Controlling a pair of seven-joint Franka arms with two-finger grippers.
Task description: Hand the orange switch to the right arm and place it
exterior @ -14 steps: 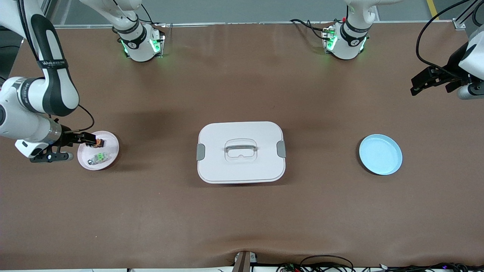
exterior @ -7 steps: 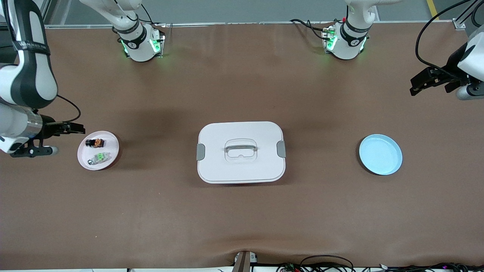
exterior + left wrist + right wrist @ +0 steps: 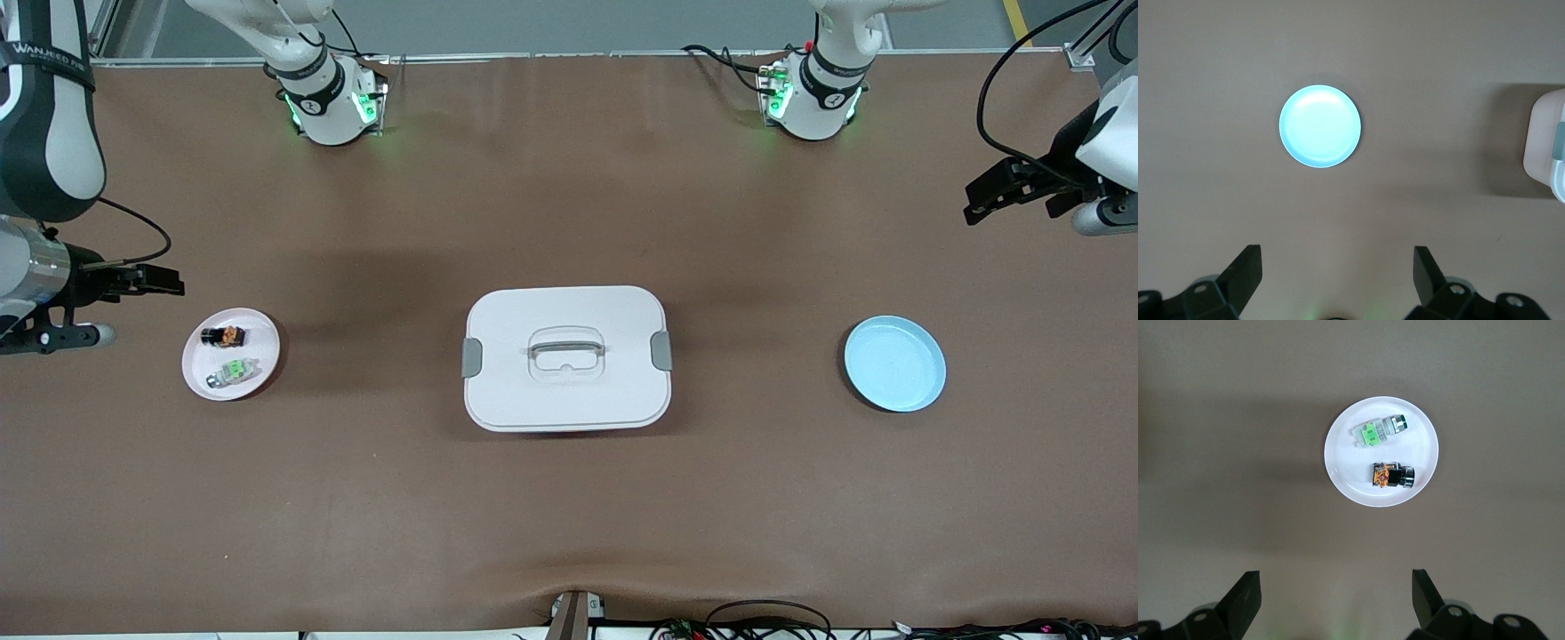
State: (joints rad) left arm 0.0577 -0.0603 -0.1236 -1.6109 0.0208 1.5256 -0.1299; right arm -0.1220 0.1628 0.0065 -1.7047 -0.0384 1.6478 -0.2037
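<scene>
The orange switch (image 3: 222, 336) lies on its side on a small pale pink plate (image 3: 262, 348) near the right arm's end of the table. It also shows in the right wrist view (image 3: 1391, 475) on the plate (image 3: 1346, 453). My right gripper (image 3: 173, 284) is open and empty, raised just off the plate's edge toward the right arm's end; its jaws (image 3: 1335, 593) stand wide apart. My left gripper (image 3: 973, 206) is open and empty, raised over the left arm's end of the table; its jaws (image 3: 1336, 270) frame bare table.
A clear part with a green top (image 3: 233, 370) lies on the same plate, nearer the front camera than the switch. A white lidded box (image 3: 566, 357) sits mid-table. A light blue plate (image 3: 894, 364) sits toward the left arm's end.
My right gripper was at the orange switch on the plate; it has pulled back and up toward the right arm's end. The switch stays on the plate. The left arm barely moved.
</scene>
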